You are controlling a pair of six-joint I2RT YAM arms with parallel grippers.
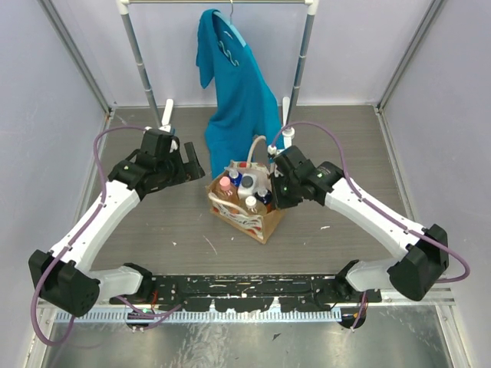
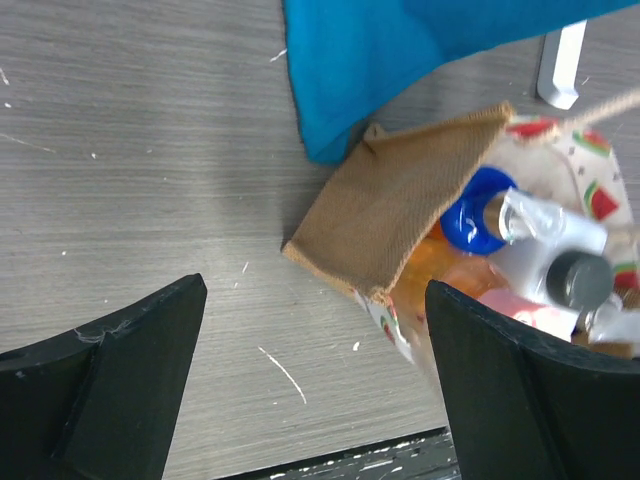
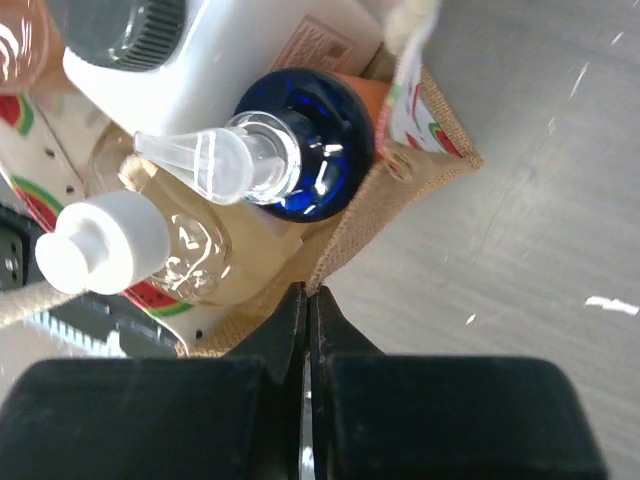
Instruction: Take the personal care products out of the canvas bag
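Observation:
The tan canvas bag (image 1: 253,221) stands mid-table with several personal care products upright inside: a white bottle with a grey cap (image 1: 247,184), a peach one (image 1: 227,187) and a white-capped one (image 1: 251,202). My right gripper (image 1: 278,188) is at the bag's right rim. In the right wrist view it (image 3: 308,298) is shut on the woven rim (image 3: 372,215), beside a dark blue pump bottle (image 3: 312,140) and a clear bottle with a white cap (image 3: 100,242). My left gripper (image 1: 195,161) is open and empty, left of the bag (image 2: 400,215), apart from it.
A teal cloth garment (image 1: 238,92) hangs from a rack at the back and drapes down behind the bag; it also shows in the left wrist view (image 2: 420,60). The rack's white feet (image 1: 166,113) stand on the table. Grey walls close in both sides.

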